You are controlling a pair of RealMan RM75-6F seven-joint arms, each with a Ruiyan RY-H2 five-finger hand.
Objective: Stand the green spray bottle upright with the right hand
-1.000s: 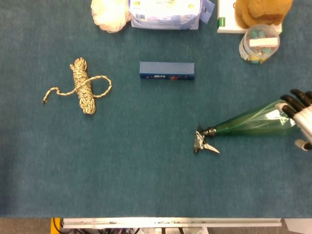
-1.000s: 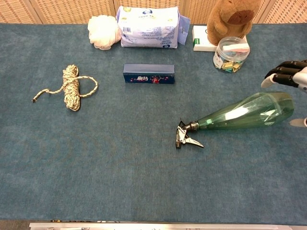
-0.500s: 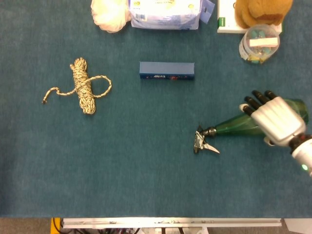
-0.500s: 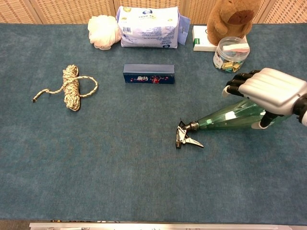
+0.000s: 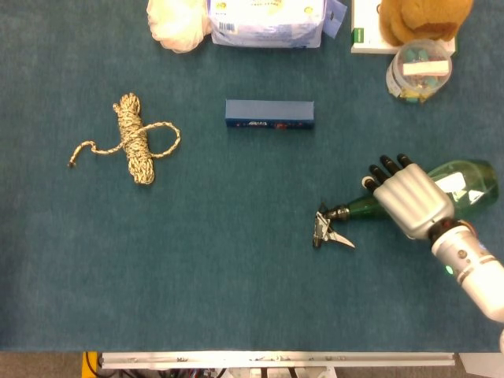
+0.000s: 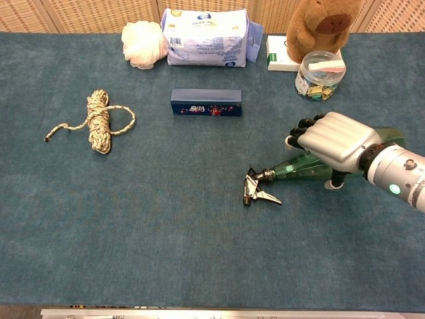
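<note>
The green spray bottle (image 5: 466,180) lies on its side on the blue table, its wide base to the right and its trigger head (image 5: 328,231) pointing left. In the chest view the bottle's neck (image 6: 296,170) shows just left of my right hand (image 6: 333,141). My right hand (image 5: 407,197) is spread palm-down over the narrow middle of the bottle. Its fingers reach over the far side and its thumb sits at the near side, without closing around the bottle. My left hand shows in neither view.
A dark blue box (image 5: 269,113) lies behind the bottle, and a coiled rope (image 5: 135,138) lies at the left. Along the back are a white bundle (image 5: 178,21), a tissue pack (image 5: 268,20), a plush toy (image 6: 324,23) and a clear jar (image 5: 420,69).
My right hand has come in from the right edge and moved left along the bottle, from its wide base to its narrow middle. The bottle has not moved.
</note>
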